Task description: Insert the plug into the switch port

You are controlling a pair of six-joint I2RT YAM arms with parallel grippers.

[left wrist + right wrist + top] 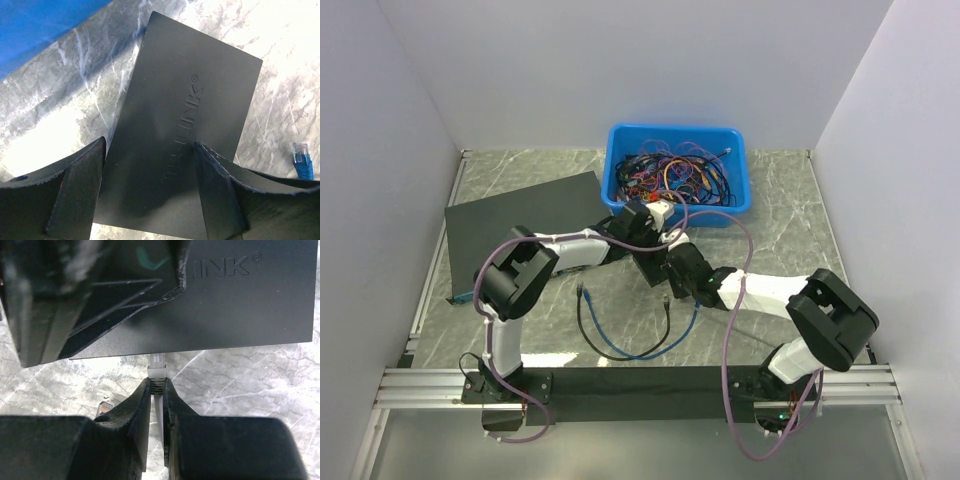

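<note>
Right gripper [156, 383]: pressed together on the plug [156, 365], pinching it just behind its clear tip. The plug pointed straight at the near long edge of the small black box [240, 305], and its tip met that edge. The switch port was hidden under the edge, so whether the plug was seated could not be told. The grey cable [688, 328] ran from this gripper away from the box.

Left gripper [150, 145]: spread wide, with one finger to each side over the box's lettered top face. Whether the fingers [80, 190] pressed on the box could not be told. In the right wrist view, part of this gripper overlapped the top face, to the left of the plug.

The box lay flat on the tabletop between the two grippers. A second clear connector with a blue boot [301, 159] lay apart from the box's long side. A blue bin [620, 190] of tangled cables stood beyond the box, and a large black unit [520, 215] lay to its left.
</note>
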